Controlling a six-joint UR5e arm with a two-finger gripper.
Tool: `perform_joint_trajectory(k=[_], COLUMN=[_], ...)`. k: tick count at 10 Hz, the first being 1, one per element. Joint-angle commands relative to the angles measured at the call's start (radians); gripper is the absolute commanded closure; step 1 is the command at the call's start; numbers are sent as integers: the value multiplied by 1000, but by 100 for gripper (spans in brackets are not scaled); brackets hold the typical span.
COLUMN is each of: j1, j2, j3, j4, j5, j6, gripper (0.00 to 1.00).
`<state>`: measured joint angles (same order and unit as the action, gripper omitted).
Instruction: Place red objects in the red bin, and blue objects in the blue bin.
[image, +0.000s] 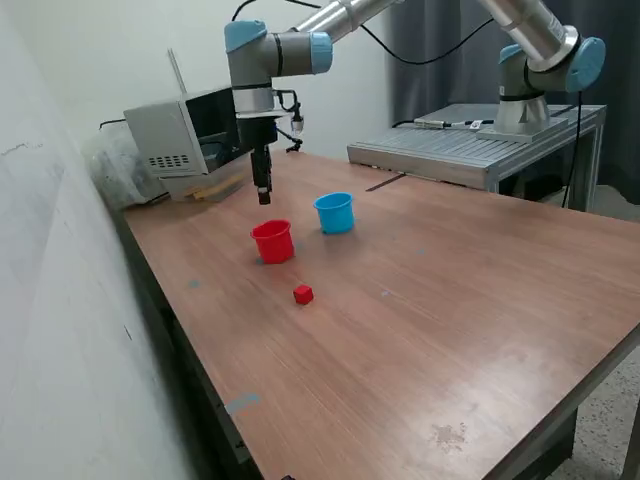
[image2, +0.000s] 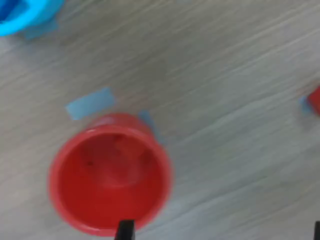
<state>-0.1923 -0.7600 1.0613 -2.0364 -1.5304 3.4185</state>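
Note:
The red bin (image: 272, 241) stands on the wooden table, with the blue bin (image: 335, 212) just to its right in the exterior view. One red cube (image: 303, 294) lies on the table in front of the red bin. My gripper (image: 263, 195) hangs above the table just behind the red bin and touches nothing. In the wrist view the red bin (image2: 110, 172) is seen from above, its inside too blurred to read. The blue bin (image2: 20, 15) and the red cube (image2: 315, 100) sit at the picture's edges. My gripper (image2: 221, 231) is open and empty. The blue objects are in view.
A grey box-shaped device (image: 180, 135) sits at the table's back on the exterior view's left. A metal platform (image: 470, 150) with a second arm's base (image: 525, 100) is at the back right. Blue tape strips (image2: 90, 104) are stuck beside the red bin. A wall runs along the left.

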Motion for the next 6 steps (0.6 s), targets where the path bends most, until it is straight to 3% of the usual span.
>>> perform_joint_trajectory(k=[1,6], j1=[51,137], j2=[-4,10], j3=[-12,-35], j4=[10,-4], j5=[24,24], j6=[-71,-208], gripper=[0,0])
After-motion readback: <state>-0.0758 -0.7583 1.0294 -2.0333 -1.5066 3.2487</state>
